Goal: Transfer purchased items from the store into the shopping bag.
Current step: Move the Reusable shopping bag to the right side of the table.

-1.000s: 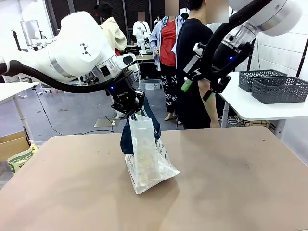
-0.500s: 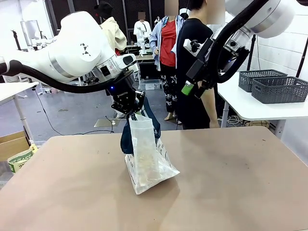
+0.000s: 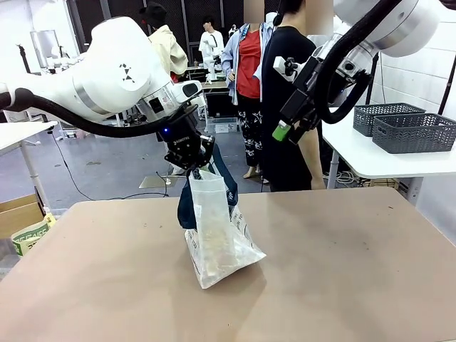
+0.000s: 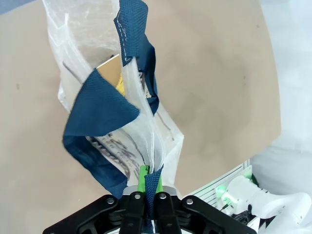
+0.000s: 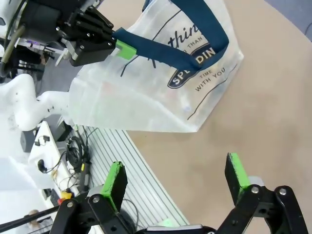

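Note:
The shopping bag (image 3: 217, 239) stands on the tan table, translucent white with navy straps and a navy oval logo (image 5: 195, 66). My left gripper (image 3: 191, 158) is shut on one navy strap (image 4: 152, 183) and holds the bag's top up. Down in the bag's mouth I see a flat tan-brown pack (image 4: 109, 70) and a yellow piece (image 4: 120, 87). My right gripper (image 3: 288, 130) hangs open high above the far side of the table, right of the bag, with nothing between its green pads (image 5: 116, 178). From there, the left gripper (image 5: 92, 36) shows gripping the strap.
Two dark grey openwork baskets (image 3: 415, 132) stand on a white side table (image 3: 370, 160) at the far right. A person in a black top (image 3: 283, 92) stands beyond the table, behind my right gripper. A cardboard box (image 3: 21, 217) sits on the floor at left.
My right arm has shifted a little and its wrist has turned, so the fingers now point another way. The left gripper and the bag have stayed in place.

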You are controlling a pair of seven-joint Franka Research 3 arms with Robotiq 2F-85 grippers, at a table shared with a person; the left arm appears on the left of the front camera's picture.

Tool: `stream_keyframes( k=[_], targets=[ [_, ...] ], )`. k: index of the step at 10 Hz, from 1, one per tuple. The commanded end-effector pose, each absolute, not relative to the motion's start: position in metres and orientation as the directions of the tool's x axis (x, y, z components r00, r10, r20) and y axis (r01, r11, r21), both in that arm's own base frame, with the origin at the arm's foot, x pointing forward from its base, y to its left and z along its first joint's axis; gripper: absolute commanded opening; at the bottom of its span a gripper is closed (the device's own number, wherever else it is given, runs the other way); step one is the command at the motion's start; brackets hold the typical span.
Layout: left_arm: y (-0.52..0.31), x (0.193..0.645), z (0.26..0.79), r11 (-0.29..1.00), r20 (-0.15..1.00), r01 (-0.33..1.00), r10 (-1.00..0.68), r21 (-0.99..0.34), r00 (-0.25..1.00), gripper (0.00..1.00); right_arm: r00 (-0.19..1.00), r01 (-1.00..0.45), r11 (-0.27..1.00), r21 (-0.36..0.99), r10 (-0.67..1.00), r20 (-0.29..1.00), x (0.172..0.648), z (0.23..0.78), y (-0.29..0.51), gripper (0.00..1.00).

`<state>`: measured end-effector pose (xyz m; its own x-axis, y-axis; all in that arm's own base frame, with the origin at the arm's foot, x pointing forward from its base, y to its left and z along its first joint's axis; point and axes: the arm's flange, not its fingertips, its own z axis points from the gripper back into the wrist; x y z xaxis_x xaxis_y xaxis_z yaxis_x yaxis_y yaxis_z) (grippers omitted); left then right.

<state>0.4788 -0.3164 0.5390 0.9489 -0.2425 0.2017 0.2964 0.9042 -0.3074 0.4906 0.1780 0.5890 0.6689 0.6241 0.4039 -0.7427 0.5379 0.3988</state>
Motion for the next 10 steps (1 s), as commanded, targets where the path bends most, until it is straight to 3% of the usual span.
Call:
stream_keyframes(
  k=[1, 6, 10],
  targets=[
    [-0.319, 0.497, 0.558, 0.929, 0.146, 0.306, -0.28, -0.207, 0.949, 0.0, 0.684, -0.729, 0.549, 0.409, 0.618, 0.389, 0.489, 0.588, 0.18, 1.0],
    [-0.322, 0.537, 0.596, 0.949, 0.012, 0.31, -0.31, -0.059, 0.951, 0.0, 0.684, -0.729, 0.549, 0.409, 0.618, 0.389, 0.489, 0.588, 0.18, 1.0],
    [-0.293, 0.546, 0.621, 0.963, 0.031, 0.256, -0.259, 0.082, 0.965, 0.0, 0.684, -0.729, 0.549, 0.409, 0.618, 0.389, 0.489, 0.588, 0.18, 1.0]
  ],
)
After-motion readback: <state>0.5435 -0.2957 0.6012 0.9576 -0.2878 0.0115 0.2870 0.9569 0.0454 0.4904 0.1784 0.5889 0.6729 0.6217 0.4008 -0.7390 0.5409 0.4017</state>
